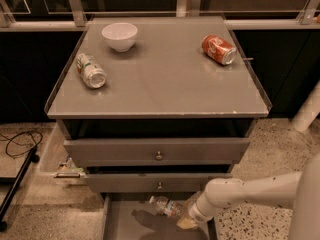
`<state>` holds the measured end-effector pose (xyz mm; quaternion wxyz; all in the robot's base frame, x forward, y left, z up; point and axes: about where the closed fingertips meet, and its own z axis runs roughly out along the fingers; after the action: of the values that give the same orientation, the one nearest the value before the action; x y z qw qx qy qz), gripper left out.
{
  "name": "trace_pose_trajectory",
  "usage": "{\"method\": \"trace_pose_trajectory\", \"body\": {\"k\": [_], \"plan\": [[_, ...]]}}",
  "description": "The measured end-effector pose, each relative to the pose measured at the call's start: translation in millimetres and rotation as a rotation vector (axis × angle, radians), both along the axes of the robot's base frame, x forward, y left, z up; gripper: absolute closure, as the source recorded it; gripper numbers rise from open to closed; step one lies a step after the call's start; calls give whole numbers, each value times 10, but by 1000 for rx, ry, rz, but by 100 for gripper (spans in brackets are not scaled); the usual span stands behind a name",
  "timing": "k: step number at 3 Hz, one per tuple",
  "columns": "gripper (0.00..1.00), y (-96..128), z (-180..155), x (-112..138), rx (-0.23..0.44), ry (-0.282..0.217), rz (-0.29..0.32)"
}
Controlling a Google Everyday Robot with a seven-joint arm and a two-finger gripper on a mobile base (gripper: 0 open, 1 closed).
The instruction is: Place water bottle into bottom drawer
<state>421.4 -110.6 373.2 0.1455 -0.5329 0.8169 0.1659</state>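
The water bottle, clear with a white cap pointing left, lies tilted in my gripper, which is shut on its base end. My white arm reaches in from the right. Bottle and gripper hang just above the grey floor of the open bottom drawer, in front of the middle drawer's face. The bottle's shadow falls on the drawer floor.
On the cabinet top lie a white bowl, a silver-green can on its side and an orange-red soda can. The two upper drawers with knobs stand slightly open. A black cable lies on the floor at left.
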Motion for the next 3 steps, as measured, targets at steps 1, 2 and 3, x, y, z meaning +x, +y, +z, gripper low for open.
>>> {"method": "trace_pose_trajectory", "body": {"k": [1, 2, 3], "plan": [[100, -31, -258, 162, 36, 12, -6], [100, -15, -256, 203, 38, 7, -5], [100, 60, -392, 87, 66, 16, -13]]}}
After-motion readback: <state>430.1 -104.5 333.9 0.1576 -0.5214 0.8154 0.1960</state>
